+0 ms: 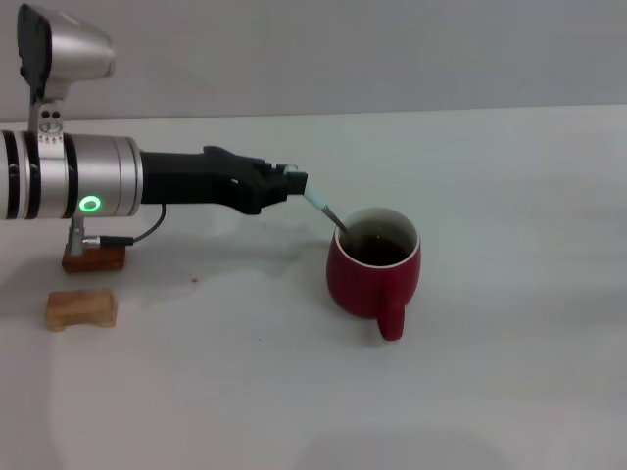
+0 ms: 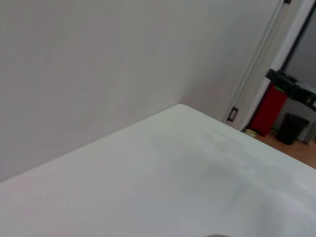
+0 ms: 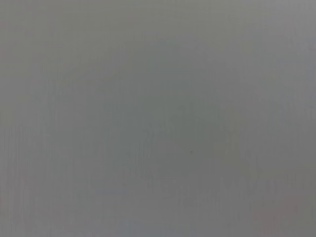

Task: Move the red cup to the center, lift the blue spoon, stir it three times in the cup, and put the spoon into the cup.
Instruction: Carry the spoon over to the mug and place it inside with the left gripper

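Note:
The red cup [image 1: 375, 273] stands upright near the middle of the white table [image 1: 490, 372], its handle toward me. The blue spoon [image 1: 324, 210] slants down into the cup, bowl end inside, pale handle up and to the left. My left gripper [image 1: 297, 184] reaches in from the left and is shut on the top of the spoon's handle, just above and left of the cup's rim. The left wrist view shows bare table, wall and a doorway. My right gripper is out of the head view; the right wrist view shows only flat grey.
Two small wooden blocks lie at the left: a reddish one [image 1: 94, 257] under my left arm and a pale one [image 1: 80, 309] in front of it. The table's far corner [image 2: 180, 106] shows in the left wrist view, with a doorway beyond.

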`<state>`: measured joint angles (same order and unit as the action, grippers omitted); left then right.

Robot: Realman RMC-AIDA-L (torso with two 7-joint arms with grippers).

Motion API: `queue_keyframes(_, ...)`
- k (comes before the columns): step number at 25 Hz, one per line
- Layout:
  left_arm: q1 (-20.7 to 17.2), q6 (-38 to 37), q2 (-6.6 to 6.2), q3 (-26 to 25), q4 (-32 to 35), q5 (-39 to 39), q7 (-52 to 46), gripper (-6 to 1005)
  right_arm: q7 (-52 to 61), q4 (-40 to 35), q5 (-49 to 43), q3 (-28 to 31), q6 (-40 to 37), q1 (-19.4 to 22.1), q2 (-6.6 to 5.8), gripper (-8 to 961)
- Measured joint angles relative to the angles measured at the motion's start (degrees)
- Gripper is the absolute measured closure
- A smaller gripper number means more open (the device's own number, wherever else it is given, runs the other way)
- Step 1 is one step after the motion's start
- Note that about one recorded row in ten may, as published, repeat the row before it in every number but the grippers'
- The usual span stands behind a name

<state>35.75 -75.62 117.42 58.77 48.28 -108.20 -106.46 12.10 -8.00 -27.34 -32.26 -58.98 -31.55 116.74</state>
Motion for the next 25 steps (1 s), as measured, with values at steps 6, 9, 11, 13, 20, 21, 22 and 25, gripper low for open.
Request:
queue_keyframes(6,-0.5,-3.7,0.29,0.1,0.1,0.0,0.3,856,-0.3,0.0,0.0,0.0,0.4,-0.1,-0.1,492)
queue_keyframes(9,-0.2,-3.9,0.44,0.6,0.1,0.1,0.3,856,-0.3,0.0,0.0,0.0,0.8,-0.2,-0.14,492)
queue_keyframes(11,0.4,-3.6,0.56,0.8,-0.2,0.1,0.4,856,-0.3,0.0,0.0,0.0,0.8,-0.2,-0.08,492)
queue_keyframes(13,1.5,-2.6,0.81,0.9,-0.8,0.2,0.6,856,-0.3,0.0,0.0,-0.3,0.8,-0.3,-0.03,492)
queue_keyframes(20,3.3,1.3,0.96,2.2,-1.3,0.7,0.7,856,0.0,0.3,0.0,-1.4,0.7,-1.0,0.67,492)
queue_keyframes(21,3.3,1.3,0.96,2.2,-1.3,0.7,0.7,856,0.0,0.4,0.0,-1.4,0.6,-1.1,0.7,492)
queue_keyframes(22,3.4,1.6,0.96,2.3,-1.3,0.8,0.7,856,0.0,0.4,0.0,-1.4,0.6,-1.1,0.7,492)
queue_keyframes(25,3.3,2.0,0.93,1.9,-1.2,1.1,0.7,856,0.0,0.8,0.0,-2.5,0.4,-1.3,0.86,492)
